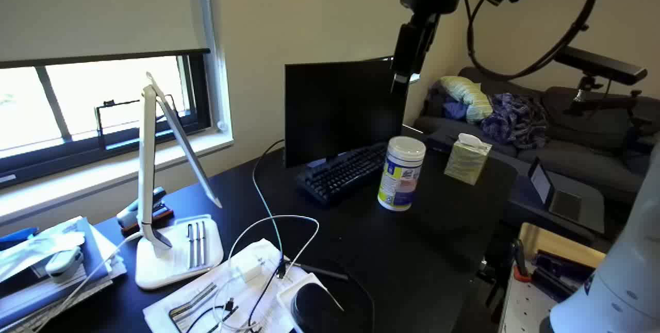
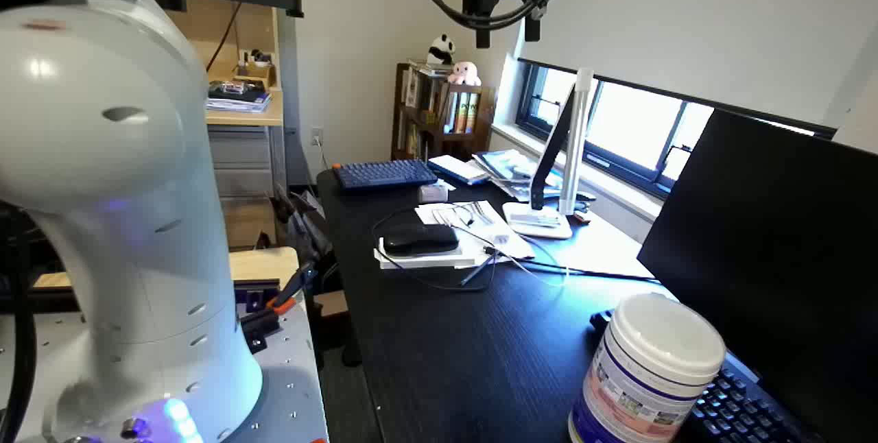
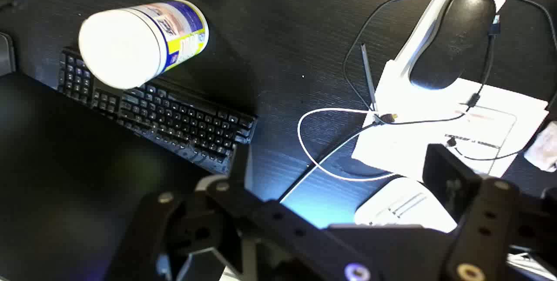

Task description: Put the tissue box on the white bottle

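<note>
The green tissue box (image 1: 468, 162) stands on the black desk near its far edge in an exterior view, a white tissue showing on top. It is out of view elsewhere. The white bottle (image 1: 402, 174), a lidded wipes canister with a blue and yellow label, stands upright on the desk, apart from the box. It also shows in an exterior view (image 2: 648, 367) and at the upper left of the wrist view (image 3: 126, 46). My gripper (image 2: 507, 35) is high above the desk, open and empty. Its spread fingers show in the wrist view (image 3: 341, 159), with the desk, cables, papers and the white lamp base seen below between them.
A black monitor (image 1: 340, 111) and keyboard (image 1: 343, 170) stand behind the bottle. A white lamp (image 1: 148, 168) rises near the window. Papers, cables and a black mouse (image 2: 420, 238) lie on the desk (image 2: 466, 347). Another keyboard (image 2: 384, 174) lies at the desk's end.
</note>
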Action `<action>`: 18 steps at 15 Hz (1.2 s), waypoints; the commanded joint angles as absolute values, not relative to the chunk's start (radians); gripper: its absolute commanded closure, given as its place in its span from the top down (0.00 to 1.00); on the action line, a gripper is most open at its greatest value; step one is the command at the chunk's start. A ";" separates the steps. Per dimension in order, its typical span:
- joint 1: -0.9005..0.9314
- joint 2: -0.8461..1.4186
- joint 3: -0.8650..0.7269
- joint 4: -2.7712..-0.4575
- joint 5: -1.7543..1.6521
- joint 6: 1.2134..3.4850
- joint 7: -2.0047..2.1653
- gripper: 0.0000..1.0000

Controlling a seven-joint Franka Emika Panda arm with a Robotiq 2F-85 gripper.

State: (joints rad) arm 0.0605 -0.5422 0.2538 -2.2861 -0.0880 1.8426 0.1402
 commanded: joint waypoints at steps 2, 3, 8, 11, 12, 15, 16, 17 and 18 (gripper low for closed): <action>0.086 -0.538 0.234 -2.284 -0.100 1.840 0.151 1.00; 0.086 -0.538 0.234 -2.284 -0.100 1.840 0.151 1.00; 0.090 -0.539 0.209 -2.251 -0.064 1.834 0.141 1.00; 0.069 -0.536 0.144 -2.183 -0.038 1.838 0.132 1.00; 0.047 -0.529 0.108 -2.164 -0.041 1.850 0.131 1.00; -0.014 -0.512 0.013 -2.120 -0.041 1.847 0.151 1.00; -0.039 -0.505 -0.020 -2.114 -0.039 1.853 0.157 1.00; -0.060 -0.500 -0.044 -2.107 -0.038 1.854 0.165 1.00; -0.088 -0.492 -0.081 -2.106 -0.036 1.854 0.162 1.00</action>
State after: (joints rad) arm -0.0271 -0.5317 -0.0225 -2.1360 -0.0625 1.8475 0.1406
